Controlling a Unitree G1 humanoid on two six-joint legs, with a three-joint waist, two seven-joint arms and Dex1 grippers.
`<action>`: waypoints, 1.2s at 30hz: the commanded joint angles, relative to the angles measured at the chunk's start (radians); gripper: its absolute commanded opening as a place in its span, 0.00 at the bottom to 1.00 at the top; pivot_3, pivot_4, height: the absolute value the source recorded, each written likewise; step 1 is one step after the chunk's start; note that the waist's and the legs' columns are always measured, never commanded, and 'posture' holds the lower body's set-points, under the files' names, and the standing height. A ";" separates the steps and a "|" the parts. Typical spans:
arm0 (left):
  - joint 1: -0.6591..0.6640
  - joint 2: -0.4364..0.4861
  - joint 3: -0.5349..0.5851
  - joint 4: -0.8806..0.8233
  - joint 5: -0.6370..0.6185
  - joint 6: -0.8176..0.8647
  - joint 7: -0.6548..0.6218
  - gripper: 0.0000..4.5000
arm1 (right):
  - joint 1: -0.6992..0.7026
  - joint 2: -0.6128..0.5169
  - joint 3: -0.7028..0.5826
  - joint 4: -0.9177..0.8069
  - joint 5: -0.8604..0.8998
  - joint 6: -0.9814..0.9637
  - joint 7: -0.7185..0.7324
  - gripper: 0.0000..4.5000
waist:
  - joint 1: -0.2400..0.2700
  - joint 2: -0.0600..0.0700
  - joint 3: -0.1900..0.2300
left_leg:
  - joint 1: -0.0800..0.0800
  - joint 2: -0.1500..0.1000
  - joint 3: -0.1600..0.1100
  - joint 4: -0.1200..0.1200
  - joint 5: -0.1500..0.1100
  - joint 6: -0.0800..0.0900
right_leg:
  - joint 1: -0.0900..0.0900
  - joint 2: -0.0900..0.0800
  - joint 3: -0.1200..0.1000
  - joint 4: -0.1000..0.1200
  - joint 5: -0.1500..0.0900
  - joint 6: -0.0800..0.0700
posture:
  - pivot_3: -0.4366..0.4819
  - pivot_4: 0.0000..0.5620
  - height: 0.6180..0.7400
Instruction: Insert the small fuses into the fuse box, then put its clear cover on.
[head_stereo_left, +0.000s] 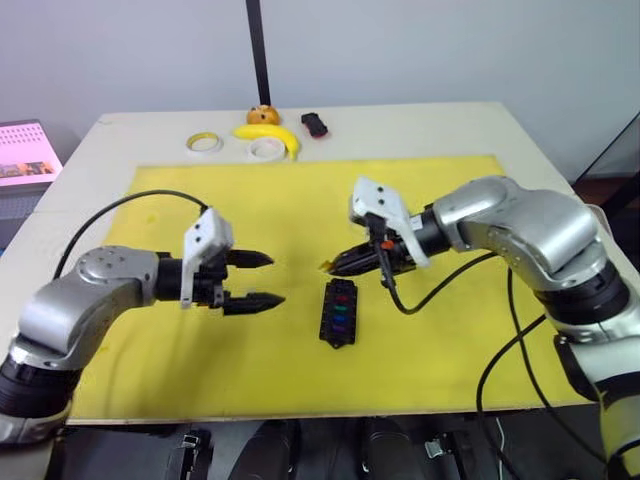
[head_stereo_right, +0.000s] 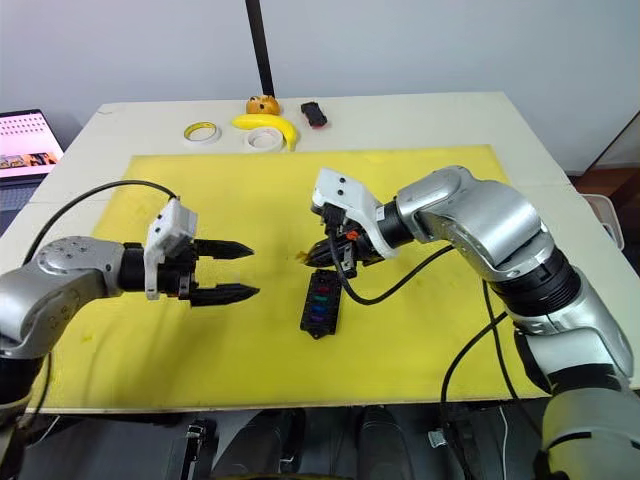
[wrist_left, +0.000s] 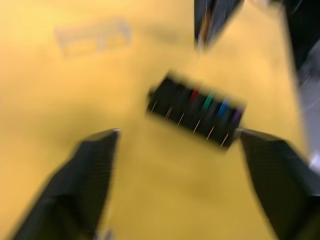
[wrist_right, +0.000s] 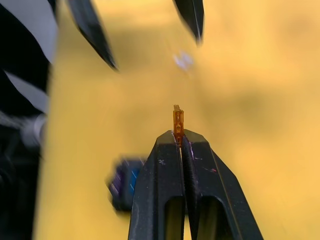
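From the head camera I see my right gripper (head_stereo_left: 335, 265) pinched tight on the amber fuse (wrist_right: 178, 121), which sticks out past the tips, and it hangs just above the far end of the fuse box (head_stereo_left: 338, 312) without touching it. The fuse box lies flat on the yellow mat (head_stereo_left: 450, 330), between my two arms, with red, teal, blue and purple fuses already seated in one row (the wrist camera shows them side by side, though blurred). My left gripper (head_stereo_left: 258, 279) sits just to the left of the box with its two fingers spread wide and nothing between them. The clear cover (wrist_left: 93, 36) rests on the mat, apart from the box. At the far edge of the table I can see two tape rolls (head_stereo_left: 204, 144) and a banana (head_stereo_left: 272, 134).
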 joint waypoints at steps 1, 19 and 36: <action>0.003 -0.024 -0.033 0.000 0.065 -0.077 -0.007 0.99 | -0.051 -0.024 0.044 -0.019 -0.059 -0.026 0.044 0.00 | 0.001 0.000 0.000 | 0.000 0.000 0.000 -0.001 0.000 -0.001 | -0.001 0.000 0.000 0.000 0.000 0.000 | 0.48 0.27 1.00; -0.014 -0.105 -0.113 0.020 0.200 -0.180 -0.015 0.99 | -0.142 0.035 0.198 -0.010 -0.180 0.062 0.056 0.00 | -0.008 0.000 0.000 | -0.002 0.000 -0.001 -0.002 0.001 -0.002 | -0.003 0.001 0.000 0.001 0.000 0.000 | 0.48 0.27 1.00; -0.004 -0.120 -0.115 0.000 0.227 -0.176 -0.001 0.99 | -0.134 0.037 0.250 0.006 -0.271 0.012 0.093 0.00 | -0.014 0.000 0.000 | -0.002 0.000 -0.001 -0.001 0.002 -0.002 | -0.004 0.001 0.000 0.003 0.000 0.000 | 0.48 0.27 1.00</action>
